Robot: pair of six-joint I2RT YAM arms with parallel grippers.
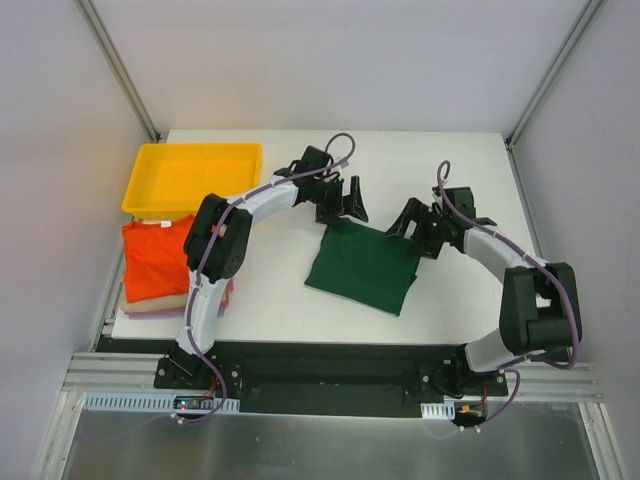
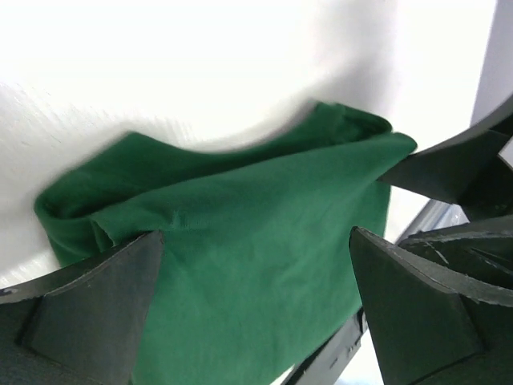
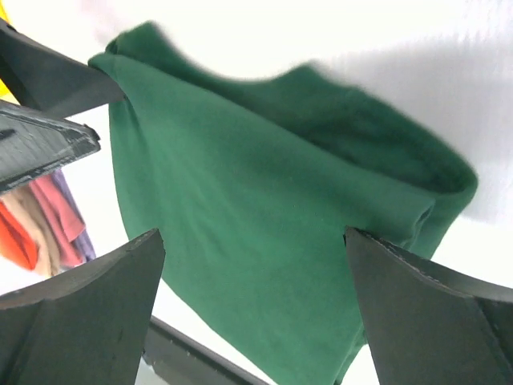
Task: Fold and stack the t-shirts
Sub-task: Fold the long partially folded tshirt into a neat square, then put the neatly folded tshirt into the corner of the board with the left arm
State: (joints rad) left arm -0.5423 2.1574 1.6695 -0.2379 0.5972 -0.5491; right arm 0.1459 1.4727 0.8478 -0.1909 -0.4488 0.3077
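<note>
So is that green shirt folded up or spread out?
Folded. The green shirt lies as a compact square, no sleeves showing, with doubled layers along its edge in the wrist views.

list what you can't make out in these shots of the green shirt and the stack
Top external: the left arm covers the right side of the stack, and the lower shirts show only thin edges, so the count is unclear.
Top external: the far corners of the green t-shirt are hidden by the left pincer and right pincer.
Both wrist views: the shirt's near part is cut off by the bottom edge, and the far fold is blurred.
</note>
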